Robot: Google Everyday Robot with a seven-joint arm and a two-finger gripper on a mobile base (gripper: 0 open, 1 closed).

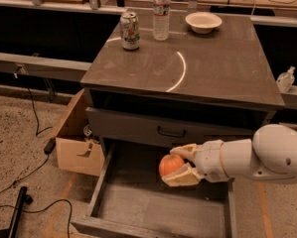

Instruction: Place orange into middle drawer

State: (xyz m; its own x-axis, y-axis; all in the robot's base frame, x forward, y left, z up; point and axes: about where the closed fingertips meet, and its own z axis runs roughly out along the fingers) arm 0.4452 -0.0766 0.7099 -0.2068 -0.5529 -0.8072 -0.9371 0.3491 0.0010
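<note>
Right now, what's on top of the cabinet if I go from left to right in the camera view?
Silver-green soda can, clear plastic water bottle, round white bowl. Lower down, the gripper holds the round orange above the open dark grey middle drawer.

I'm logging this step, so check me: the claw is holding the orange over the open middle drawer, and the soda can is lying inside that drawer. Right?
Not quite. The camera view shows the soda can standing upright on the cabinet top, not inside the middle drawer. The rest holds: the claw grips the orange over that open drawer.
</note>
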